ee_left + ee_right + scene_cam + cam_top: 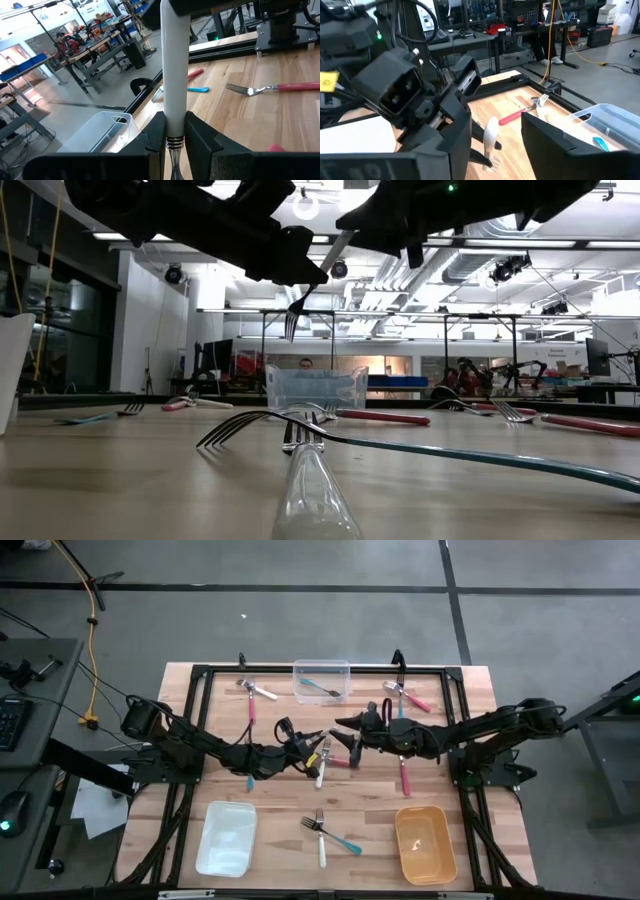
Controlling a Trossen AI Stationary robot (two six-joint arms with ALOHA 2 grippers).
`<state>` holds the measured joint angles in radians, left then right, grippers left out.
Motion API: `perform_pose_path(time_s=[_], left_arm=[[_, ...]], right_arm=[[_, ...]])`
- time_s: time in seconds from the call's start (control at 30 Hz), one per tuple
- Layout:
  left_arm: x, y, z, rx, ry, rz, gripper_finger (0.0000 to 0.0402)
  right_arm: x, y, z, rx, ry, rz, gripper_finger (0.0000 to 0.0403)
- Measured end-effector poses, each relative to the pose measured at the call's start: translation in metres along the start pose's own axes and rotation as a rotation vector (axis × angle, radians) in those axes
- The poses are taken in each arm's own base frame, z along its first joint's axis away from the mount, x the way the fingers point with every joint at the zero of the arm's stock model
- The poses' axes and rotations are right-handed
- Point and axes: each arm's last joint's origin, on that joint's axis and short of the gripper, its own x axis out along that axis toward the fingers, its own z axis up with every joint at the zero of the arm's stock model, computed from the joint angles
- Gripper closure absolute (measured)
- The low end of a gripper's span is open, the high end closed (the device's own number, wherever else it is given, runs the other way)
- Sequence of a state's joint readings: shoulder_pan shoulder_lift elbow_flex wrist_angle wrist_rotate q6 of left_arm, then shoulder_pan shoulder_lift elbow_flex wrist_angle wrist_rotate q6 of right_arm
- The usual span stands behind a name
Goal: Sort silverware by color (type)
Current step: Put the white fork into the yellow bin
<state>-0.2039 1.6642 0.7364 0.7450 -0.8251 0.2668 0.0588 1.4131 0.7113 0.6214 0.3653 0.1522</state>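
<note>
With one teal-handled fork (320, 688) binned and most forks loose on the bench (280, 815), the left tool (311, 750), beside the parted right tool (343, 745), was clamped on a white-handled metal fork (174, 75).

white fork (174, 75) head cut off below the left pincer (174, 131) (handle top hidden).

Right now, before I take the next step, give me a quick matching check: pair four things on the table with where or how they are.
Things:
1. white-handled fork
2. clear bin
3. orange bin
4. right gripper

States:
A. holds a teal-handled fork
B. open, at the white handle's free end
C. clamped in the left gripper, off the table
D. sits on the right arm's side of the table

Pairs: 1-C, 2-A, 3-D, 4-B
</note>
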Motion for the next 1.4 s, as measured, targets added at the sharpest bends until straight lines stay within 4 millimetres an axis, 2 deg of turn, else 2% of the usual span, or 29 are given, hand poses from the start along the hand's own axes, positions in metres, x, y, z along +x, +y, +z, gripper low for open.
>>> perform_pose_path(time_s=[0.4, 0.53, 0.77, 0.9, 1.1, 1.23, 1.4], left_arm=[[0.0, 0.0, 0.0, -0.014, -0.005, -0.01, 0.0368], [0.0, 0.0, 0.0, -0.031, -0.004, -0.011, 0.0367], [0.0, -0.001, 0.0, -0.043, -0.001, -0.014, 0.029], [-0.007, -0.001, 0.005, -0.012, 0.0, 0.012, 0.0262], [-0.023, 0.013, 0.014, -0.044, -0.028, 0.035, 0.0254], [-0.03, 0.023, 0.007, -0.086, -0.025, 0.024, 0.0255], [-0.031, 0.028, -0.005, -0.1, 0.001, 0.03, 0.0255]], right_arm=[[0.005, 0.002, -0.003, -0.041, -0.025, 0.027, 0.038], [0.005, 0.002, -0.004, -0.048, -0.022, 0.035, 0.038], [-0.002, 0.001, 0.001, -0.069, 0.019, 0.05, 0.038], [-0.02, 0.007, 0.011, -0.097, 0.047, 0.082, 0.038], [-0.063, 0.033, 0.02, -0.17, 0.131, 0.196, 0.038], [-0.099, 0.058, 0.021, -0.245, 0.222, 0.247, 0.038], [-0.14, 0.091, 0.035, -0.341, 0.343, 0.242, 0.038]])
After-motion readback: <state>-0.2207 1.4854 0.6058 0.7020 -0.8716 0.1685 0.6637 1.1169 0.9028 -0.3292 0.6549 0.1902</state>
